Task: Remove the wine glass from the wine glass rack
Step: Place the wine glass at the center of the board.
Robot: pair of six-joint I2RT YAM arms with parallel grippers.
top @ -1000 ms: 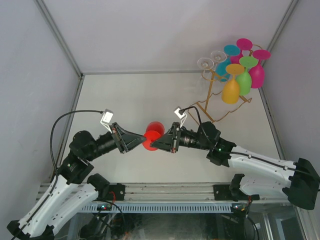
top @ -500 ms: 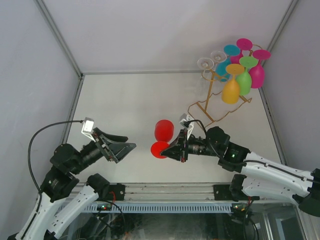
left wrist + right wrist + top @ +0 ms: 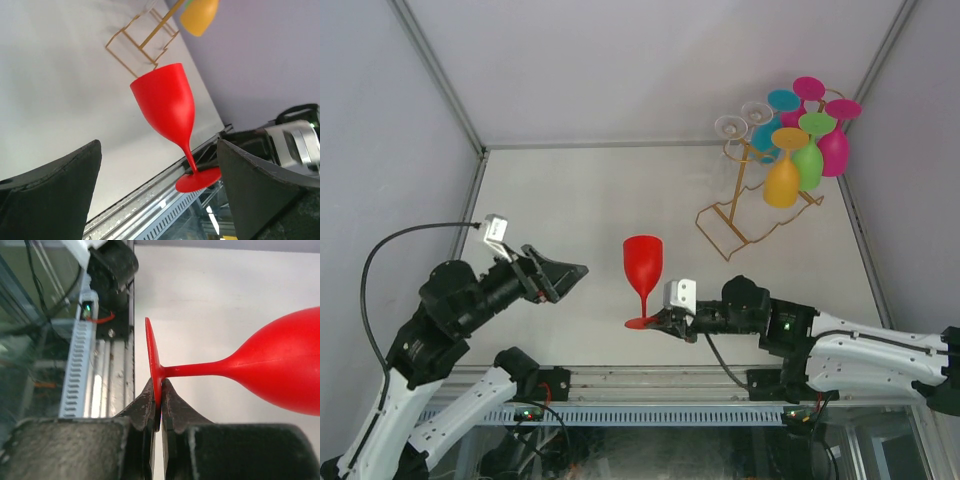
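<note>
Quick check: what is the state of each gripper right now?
Left gripper: open, holding nothing.
Right gripper: closed on the foot of the red wine glass.

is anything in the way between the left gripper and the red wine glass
Nothing visible. The red wine glass stands upright ahead of the open left gripper, with only bare table between them. The right gripper is shut on the rim of its foot, on the side away from the left gripper.

The right wrist view's edge is cutting off the red wine glass point(image 3: 280, 375) at its bowl; the left wrist view's top is cropping the orange glass point(image 3: 199, 14) and wine glass rack point(image 3: 150, 37).
</note>
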